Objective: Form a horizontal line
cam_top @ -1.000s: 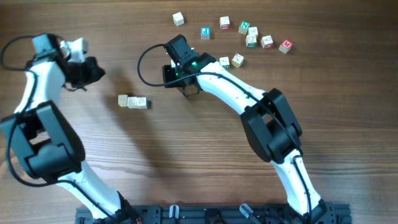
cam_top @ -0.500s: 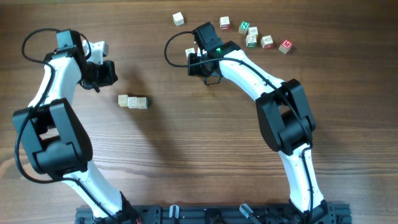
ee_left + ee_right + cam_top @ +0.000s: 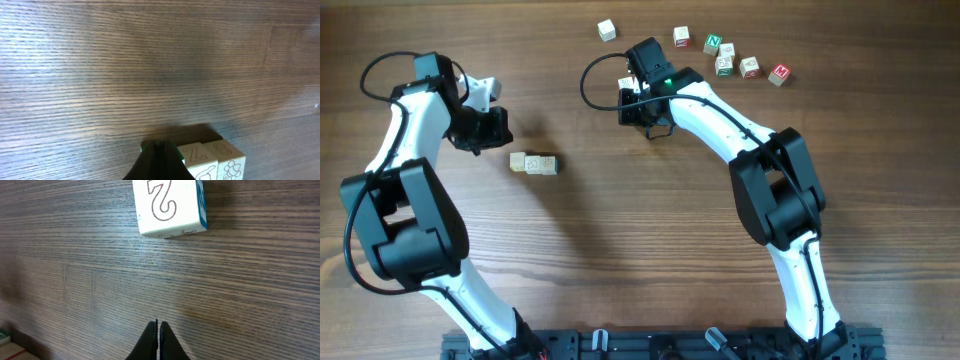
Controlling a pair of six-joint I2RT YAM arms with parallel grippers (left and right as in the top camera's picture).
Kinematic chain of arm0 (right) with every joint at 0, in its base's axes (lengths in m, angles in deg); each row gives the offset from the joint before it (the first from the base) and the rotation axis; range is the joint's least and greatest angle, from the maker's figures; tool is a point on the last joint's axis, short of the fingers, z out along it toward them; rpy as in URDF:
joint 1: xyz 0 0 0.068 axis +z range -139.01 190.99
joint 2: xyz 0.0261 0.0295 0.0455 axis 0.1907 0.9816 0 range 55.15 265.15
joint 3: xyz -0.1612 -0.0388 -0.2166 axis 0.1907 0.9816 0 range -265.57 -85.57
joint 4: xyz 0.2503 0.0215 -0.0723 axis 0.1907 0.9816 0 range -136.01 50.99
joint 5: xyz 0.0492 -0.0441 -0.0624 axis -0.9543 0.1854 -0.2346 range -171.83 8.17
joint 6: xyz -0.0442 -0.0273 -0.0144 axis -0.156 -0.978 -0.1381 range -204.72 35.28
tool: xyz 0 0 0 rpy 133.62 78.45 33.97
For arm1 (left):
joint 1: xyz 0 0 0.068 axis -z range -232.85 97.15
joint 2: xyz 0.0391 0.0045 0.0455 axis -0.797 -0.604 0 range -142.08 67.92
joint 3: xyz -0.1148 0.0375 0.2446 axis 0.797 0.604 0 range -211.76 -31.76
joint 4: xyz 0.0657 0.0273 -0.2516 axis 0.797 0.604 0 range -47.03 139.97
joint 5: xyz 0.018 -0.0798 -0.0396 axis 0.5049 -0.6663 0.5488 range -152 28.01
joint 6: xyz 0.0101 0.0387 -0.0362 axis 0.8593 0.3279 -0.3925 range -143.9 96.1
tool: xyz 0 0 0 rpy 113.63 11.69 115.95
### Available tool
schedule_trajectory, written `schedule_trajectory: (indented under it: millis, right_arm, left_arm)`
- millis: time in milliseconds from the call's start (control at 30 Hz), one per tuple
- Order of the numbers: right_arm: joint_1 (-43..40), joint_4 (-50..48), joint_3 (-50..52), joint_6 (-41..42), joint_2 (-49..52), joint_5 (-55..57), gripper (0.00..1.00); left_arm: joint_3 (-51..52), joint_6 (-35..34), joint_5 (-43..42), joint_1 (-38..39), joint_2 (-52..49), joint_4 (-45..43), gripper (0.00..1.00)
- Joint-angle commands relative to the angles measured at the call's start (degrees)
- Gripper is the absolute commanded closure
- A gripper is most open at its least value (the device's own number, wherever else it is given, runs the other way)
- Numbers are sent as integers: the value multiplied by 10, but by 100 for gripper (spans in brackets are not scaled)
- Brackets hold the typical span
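Observation:
The horizontal line (image 3: 533, 163) is a short row of three pale cubes left of the table's centre. In the left wrist view two of them, marked Z (image 3: 196, 154) and 8 (image 3: 227, 155), show at the bottom. A green edge of the third shows behind my fingers. My left gripper (image 3: 492, 132) (image 3: 159, 152) is shut and empty, just up-left of the row's left end. My right gripper (image 3: 645, 112) (image 3: 158, 330) is shut and empty. It hovers near a loose white cube with an outlined 2 and a blue side (image 3: 170, 205), which also shows in the overhead view (image 3: 626, 85).
Several loose lettered cubes lie at the back right, among them green (image 3: 713, 44) and red (image 3: 779, 73) ones, and a white cube (image 3: 607, 30) lies farther left. Coloured cube corners (image 3: 5, 339) show at the right wrist view's lower left.
My right gripper moved up and right from the table's middle toward the loose cubes, then settled. My left gripper moved right and down toward the row. The row has not moved.

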Motion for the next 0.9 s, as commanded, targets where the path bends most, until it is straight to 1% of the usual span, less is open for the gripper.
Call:
schedule_trajectory:
  millis: [0, 267, 667, 867]
  right_arm:
    - [1, 5, 5, 3, -16, -10, 96]
    - [1, 8, 5, 3, -16, -10, 96]
    - [1, 12, 5, 3, -16, -10, 95]
    - [1, 13, 5, 3, -16, -10, 96]
  left_arm:
    - [-5, 14, -14, 5, 9, 6, 96]
    - [16, 14, -15, 7, 8, -19, 96]
    - [18, 14, -16, 26, 6, -24, 96]
    - [18, 3, -16, 26, -18, -46, 96]
